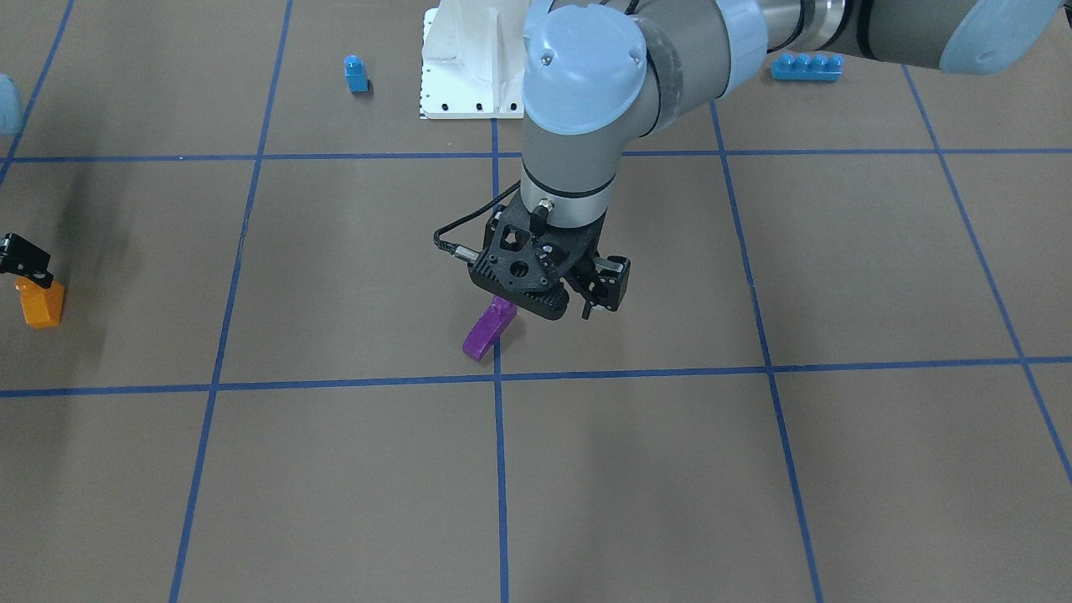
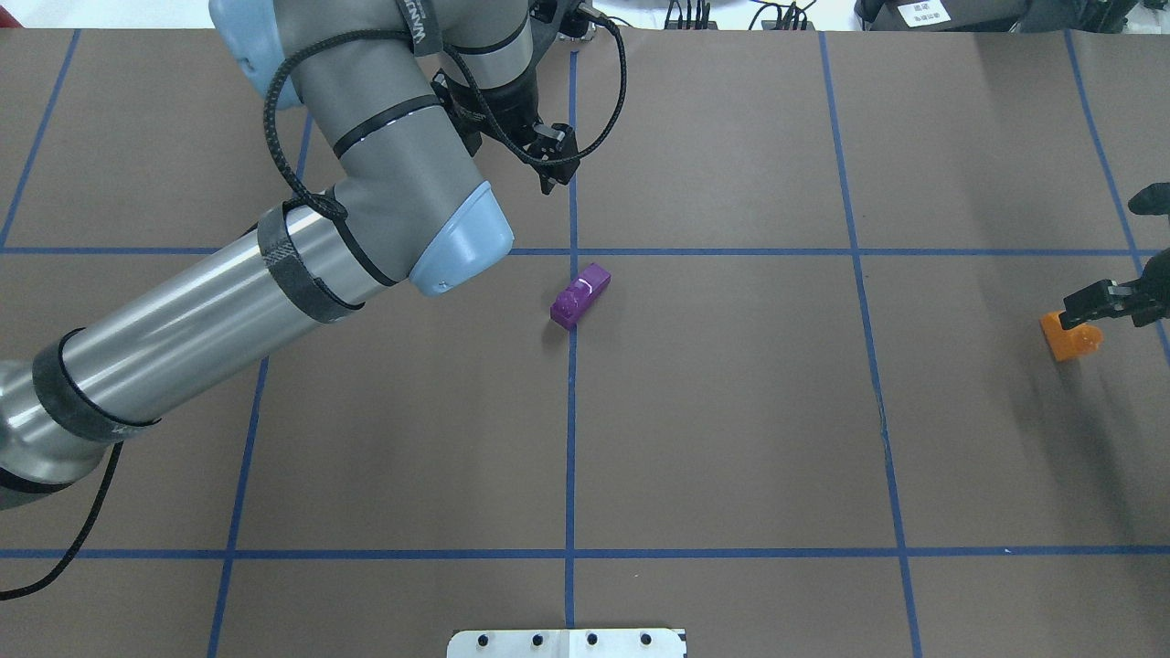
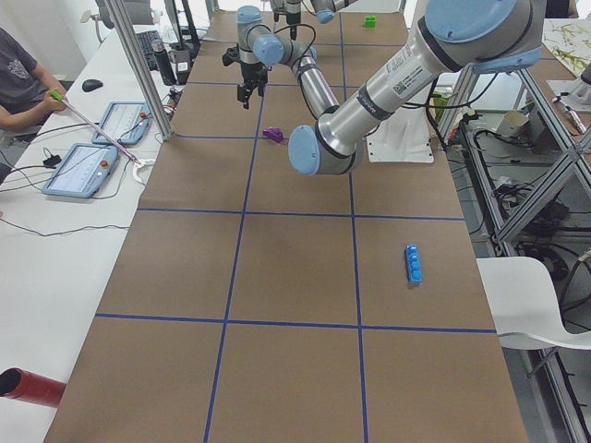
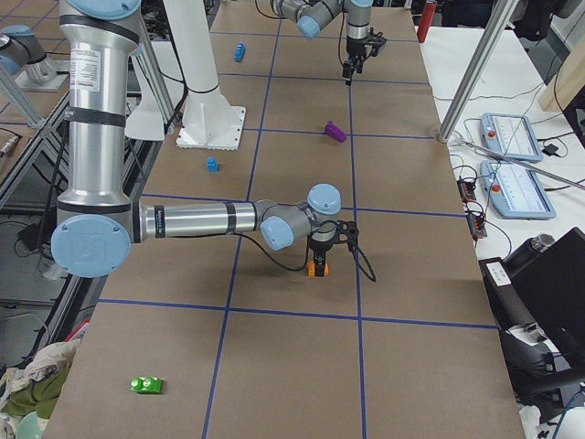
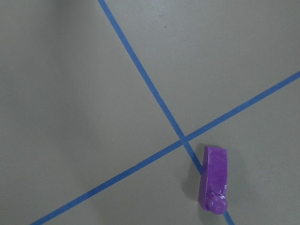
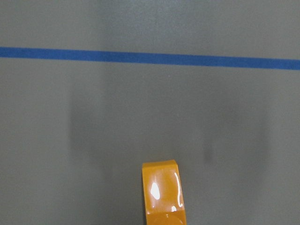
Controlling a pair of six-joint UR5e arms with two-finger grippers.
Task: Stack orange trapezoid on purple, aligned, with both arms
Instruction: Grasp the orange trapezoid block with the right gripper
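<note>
The purple brick [image 1: 488, 328] lies on its side by a blue tape crossing at mid-table [image 2: 579, 294], and shows low right in the left wrist view [image 5: 213, 180]. My left gripper [image 1: 590, 306] hangs above the table just beyond it [image 2: 551, 178], empty, and looks open. The orange trapezoid [image 2: 1071, 340] stands at the table's right side [image 1: 42, 306] and fills the bottom edge of the right wrist view [image 6: 163, 194]. My right gripper [image 2: 1092, 306] hangs right over it [image 4: 320, 254]. One finger overlaps the brick's top, and the jaws look open.
A small blue single-stud brick [image 1: 356, 74] and a long blue four-stud brick [image 1: 806, 66] lie near the robot's white base [image 1: 469, 67]. A green brick [image 4: 146, 385] lies at the far right end. Operators' tablets [image 4: 512, 137] sit off the table's far edge.
</note>
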